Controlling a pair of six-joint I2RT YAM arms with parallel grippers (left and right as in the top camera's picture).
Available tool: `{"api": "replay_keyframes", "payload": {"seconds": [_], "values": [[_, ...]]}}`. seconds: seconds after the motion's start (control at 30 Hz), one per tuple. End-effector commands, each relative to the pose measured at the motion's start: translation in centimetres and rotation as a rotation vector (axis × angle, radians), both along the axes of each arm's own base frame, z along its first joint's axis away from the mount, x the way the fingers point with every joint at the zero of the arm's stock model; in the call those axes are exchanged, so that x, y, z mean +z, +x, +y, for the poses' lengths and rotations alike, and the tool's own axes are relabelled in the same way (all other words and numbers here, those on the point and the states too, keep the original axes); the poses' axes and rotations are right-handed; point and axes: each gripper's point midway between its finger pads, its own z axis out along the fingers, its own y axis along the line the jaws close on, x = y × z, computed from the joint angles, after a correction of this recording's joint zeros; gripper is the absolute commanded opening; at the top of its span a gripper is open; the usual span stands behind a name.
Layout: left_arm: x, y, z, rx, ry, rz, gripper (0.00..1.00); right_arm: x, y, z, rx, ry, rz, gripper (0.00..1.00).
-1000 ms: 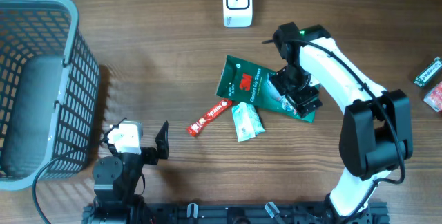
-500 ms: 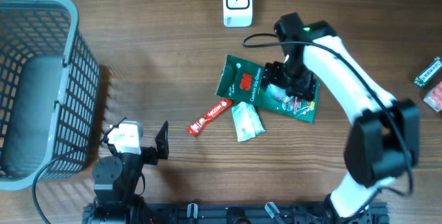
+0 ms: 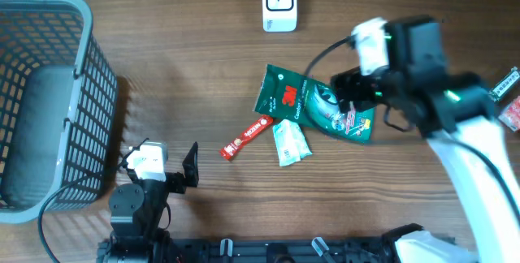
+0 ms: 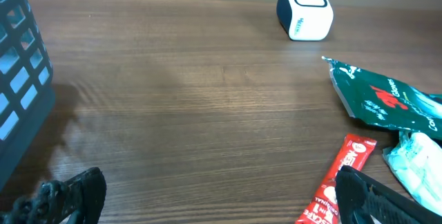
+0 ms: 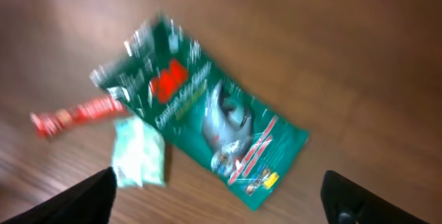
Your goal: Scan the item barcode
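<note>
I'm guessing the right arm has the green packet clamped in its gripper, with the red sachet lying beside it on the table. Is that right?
Not quite. The right gripper is open and holds nothing. The green packet lies flat on the table below it, as the right wrist view shows. The red sachet does lie beside it on the table.

Grey mesh basket (image 3: 96, 101) at left edge, brown wooden table (image 3: 187, 76)
</note>
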Motion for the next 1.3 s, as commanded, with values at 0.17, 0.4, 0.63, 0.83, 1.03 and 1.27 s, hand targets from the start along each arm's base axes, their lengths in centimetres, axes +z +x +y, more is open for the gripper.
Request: {"api": "replay_keyframes", "payload": {"seconds": [0.17,0.4,0.63,0.83,1.03,1.27], "values": [[0.1,-0.1,-0.3,-0.022,0.009,-0.005,1.00,-13.3,-1.4,1.7,0.080,-0.430,0.304,0.99],[0.1,-0.1,-0.3,-0.022,0.009,-0.005,1.00,-17.3,0.2,-1.0,0.065,-0.622,0.221,1.00],[0.1,-0.1,-0.3,-0.022,0.009,-0.005,1.00,-19.3,-1.3,-0.5,0.105,-0.581,0.269,1.00],[0.1,-0.1,-0.3,-0.022,0.009,-0.005,1.00,-19.9,-2.0,-0.4,0.098,-0.555,0.302,1.00],[0.1,-0.1,-0.3,-0.022,0.009,-0.005,1.00,-22.7,-2.7,-0.3,0.178,-0.539,0.314,1.00],[0.1,-0.1,-0.3,-0.022,0.009,-0.005,1.00,-26.2,-1.7,-2.8,0.166,-0.595,0.365,1.00]]}}
